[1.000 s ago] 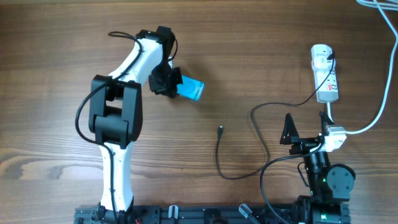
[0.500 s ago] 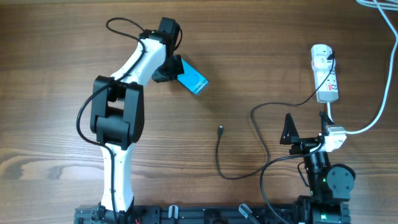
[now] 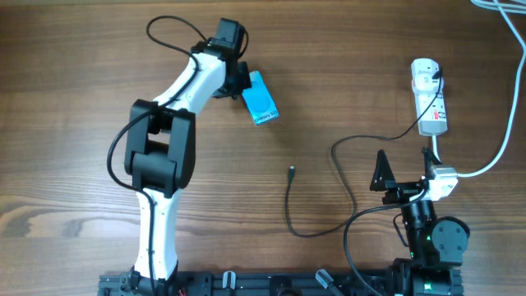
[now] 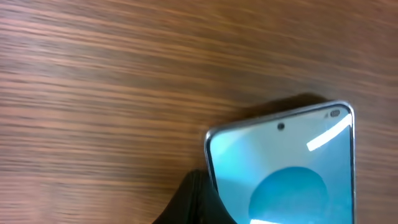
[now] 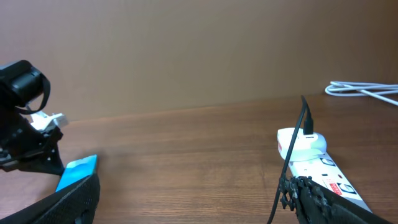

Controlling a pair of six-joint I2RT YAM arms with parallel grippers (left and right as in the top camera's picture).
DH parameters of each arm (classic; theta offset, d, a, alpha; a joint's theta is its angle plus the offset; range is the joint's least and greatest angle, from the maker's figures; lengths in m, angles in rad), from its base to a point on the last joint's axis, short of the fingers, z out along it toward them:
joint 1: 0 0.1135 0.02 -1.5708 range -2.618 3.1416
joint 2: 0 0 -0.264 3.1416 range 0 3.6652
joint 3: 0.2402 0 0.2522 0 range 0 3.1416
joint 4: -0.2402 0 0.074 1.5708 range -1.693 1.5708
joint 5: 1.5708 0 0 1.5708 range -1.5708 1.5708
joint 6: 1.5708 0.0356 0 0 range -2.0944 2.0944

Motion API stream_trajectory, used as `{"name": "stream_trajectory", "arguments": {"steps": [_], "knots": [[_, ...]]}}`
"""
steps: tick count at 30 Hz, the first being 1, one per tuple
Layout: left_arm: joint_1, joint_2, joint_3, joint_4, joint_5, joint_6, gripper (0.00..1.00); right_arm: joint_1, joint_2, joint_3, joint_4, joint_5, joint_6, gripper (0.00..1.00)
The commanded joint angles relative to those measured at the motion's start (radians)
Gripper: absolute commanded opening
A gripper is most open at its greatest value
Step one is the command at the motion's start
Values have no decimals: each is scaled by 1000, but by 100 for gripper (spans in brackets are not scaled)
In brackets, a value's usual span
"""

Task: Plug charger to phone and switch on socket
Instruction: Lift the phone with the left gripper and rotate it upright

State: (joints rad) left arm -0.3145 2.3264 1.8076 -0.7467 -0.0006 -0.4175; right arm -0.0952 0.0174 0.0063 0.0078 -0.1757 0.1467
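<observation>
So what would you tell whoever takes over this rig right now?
Left gripper: shut beside the phone, pushing its edge, at the far side of the table, left of centre.
Right gripper: open, empty, near its base.
Charger: lies loose mid-table, with its tip free and well apart from the phone.
Socket: far right, with a white plug in it; I cannot tell the switch state.
Done: phone turned, not yet grasped.
Left: bring phone and charger tip together, plug in, then press the socket switch.
</observation>
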Motion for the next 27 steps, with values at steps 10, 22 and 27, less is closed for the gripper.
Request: {"name": "stream_trajectory", "arguments": {"steps": [10,22,27], "knots": [[-124,43,-22,-69,-46,20,4,-2,-10,-1,6,-6,13,100],[-121,-7,92,-106,-146,126,80,-2,-10,-1,6,-6,12,100],[-124,-19,95,-95,-127,126,100,-2,-10,-1,6,-6,13,100]]}}
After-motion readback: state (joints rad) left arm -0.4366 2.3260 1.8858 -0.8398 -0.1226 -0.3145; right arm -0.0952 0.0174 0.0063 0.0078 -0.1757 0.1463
